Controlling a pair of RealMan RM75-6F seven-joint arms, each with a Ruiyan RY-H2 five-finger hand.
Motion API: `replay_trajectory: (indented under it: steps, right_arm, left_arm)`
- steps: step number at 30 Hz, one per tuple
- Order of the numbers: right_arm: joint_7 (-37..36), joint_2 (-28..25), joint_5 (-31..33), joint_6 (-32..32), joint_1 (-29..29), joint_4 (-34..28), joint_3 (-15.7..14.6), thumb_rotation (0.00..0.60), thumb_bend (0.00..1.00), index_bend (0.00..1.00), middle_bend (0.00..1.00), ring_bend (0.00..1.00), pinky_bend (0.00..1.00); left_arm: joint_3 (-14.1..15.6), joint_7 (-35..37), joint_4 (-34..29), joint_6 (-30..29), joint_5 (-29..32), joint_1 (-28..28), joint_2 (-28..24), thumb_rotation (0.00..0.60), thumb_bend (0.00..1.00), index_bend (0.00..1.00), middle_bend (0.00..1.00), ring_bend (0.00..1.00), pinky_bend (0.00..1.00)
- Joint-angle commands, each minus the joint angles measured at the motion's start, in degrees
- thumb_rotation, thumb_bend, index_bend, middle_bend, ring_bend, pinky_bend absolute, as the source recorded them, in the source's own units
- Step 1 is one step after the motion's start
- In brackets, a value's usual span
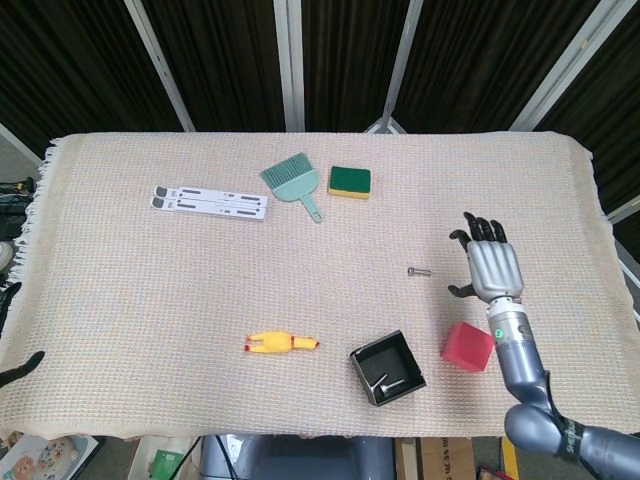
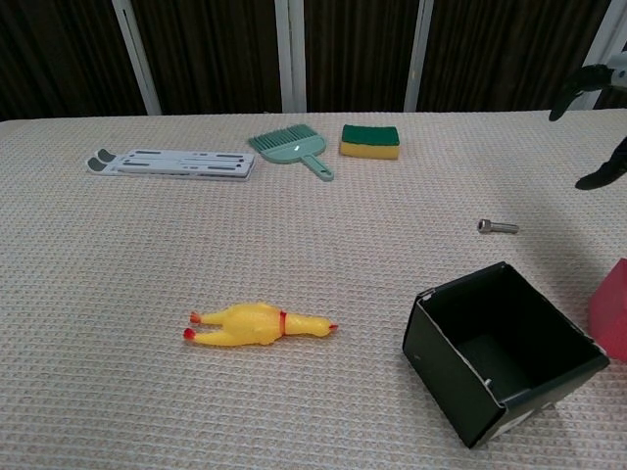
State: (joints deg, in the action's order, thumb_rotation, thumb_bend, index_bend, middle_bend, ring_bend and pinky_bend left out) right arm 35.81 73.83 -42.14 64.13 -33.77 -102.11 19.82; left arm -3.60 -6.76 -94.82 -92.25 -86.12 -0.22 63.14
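Head view, nearest first: the black box (image 1: 387, 368) holds two bolts, the pink block (image 1: 467, 346) sits just beside it, and the rubber chicken (image 1: 281, 343) lies further left. Above the block, the right hand (image 1: 490, 268) hovers empty, fingers spread, near the loose bolt (image 1: 419, 271). Only a fingertip of the left hand (image 1: 18, 367) shows; I cannot tell its state.

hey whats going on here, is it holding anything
Nothing is held right now. The right hand hovers open, fingers spread, over the cloth-covered table, between the small bolt to its left and the pink block below it. A black box with small metal parts inside sits beside the block. The left hand barely shows at the table's left edge. A yellow rubber chicken, brush and sponge lie untouched.
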Motion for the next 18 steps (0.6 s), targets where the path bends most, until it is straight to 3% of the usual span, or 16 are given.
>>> replay_trajectory:
  steps: [1, 18]
  right_arm:
    - [3.18, 5.43, 6.90, 0.04, -5.21, 3.44, 1.96, 0.600, 0.07, 0.35, 0.08, 0.07, 0.00]
    - [4.28, 14.75, 10.82, 2.09, -9.22, 16.47, -0.93, 0.600, 0.23, 0.47, 0.08, 0.09, 0.00]
  left_arm:
    - [-0.02, -0.03, -0.06, 0.19, 0.04, -0.12, 0.02, 0.600, 0.22, 0.11, 0.00, 0.00, 0.00]
    - [-0.38, 0.48, 0.15, 0.14, 0.43, -0.18, 0.04, 0.600, 0.23, 0.11, 0.00, 0.00, 0.00]
